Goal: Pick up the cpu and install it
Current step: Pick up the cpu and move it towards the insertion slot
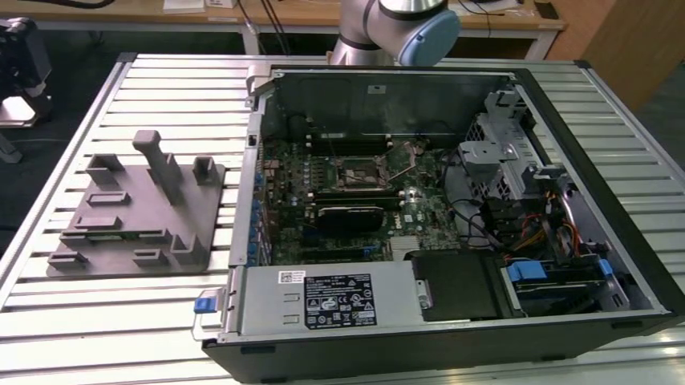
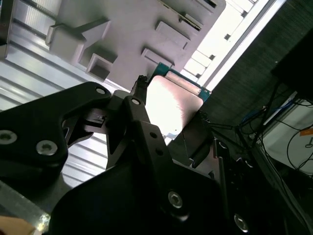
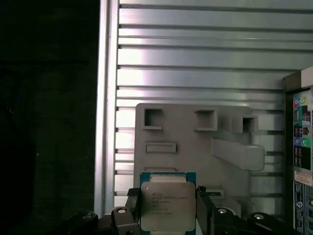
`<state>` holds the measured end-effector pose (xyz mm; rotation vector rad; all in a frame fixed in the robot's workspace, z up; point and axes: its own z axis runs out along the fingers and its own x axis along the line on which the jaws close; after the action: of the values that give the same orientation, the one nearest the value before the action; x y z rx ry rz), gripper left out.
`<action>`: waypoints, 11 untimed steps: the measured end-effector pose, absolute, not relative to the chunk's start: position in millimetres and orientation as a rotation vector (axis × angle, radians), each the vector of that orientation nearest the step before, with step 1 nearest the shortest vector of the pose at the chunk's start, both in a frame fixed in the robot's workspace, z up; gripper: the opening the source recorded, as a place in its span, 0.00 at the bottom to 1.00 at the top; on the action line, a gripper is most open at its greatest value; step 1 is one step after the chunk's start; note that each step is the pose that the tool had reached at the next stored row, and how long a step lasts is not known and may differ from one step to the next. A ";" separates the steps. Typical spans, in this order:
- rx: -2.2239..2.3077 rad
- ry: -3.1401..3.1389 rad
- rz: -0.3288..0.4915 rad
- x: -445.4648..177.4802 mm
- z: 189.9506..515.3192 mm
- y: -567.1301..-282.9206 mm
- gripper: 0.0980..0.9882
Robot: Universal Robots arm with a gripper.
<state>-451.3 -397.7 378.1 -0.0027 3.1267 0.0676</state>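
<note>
Exterior view: grey plastic post-studded tray (image 1: 134, 216) beside the open black computer case (image 1: 450, 345). Second wrist view: black fingers (image 2: 134, 110) pinch the small square silvery cpu (image 2: 173, 105) by 2 opposite edges. First wrist view: cpu above the tray, plate facing the camera, sides parallel to the tray's, no long axis; a level, edge-only hold seems wisest.

The exterior view looks steeply down on the counter (image 1: 118, 321) from opposite the arm (image 1: 391, 24), taking in the whole open computer case (image 1: 428, 357) and the grey tray (image 1: 123, 212). The first wrist view faces straight down on that tray from well above. The second wrist view sits tilted, close behind the fingers (image 2: 142, 129), and also sees the tray.
</note>
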 end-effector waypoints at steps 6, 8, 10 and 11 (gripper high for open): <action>-0.003 3.126 0.068 -451.3 391.1 -397.7 0.50; -0.003 3.126 0.067 -451.3 394.5 -397.7 0.50; -0.003 3.126 0.068 -451.4 396.0 -397.7 0.50; -0.003 3.126 0.068 -451.4 396.0 -397.7 0.50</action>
<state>-451.4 -397.7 396.0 -0.0028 3.1259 0.0678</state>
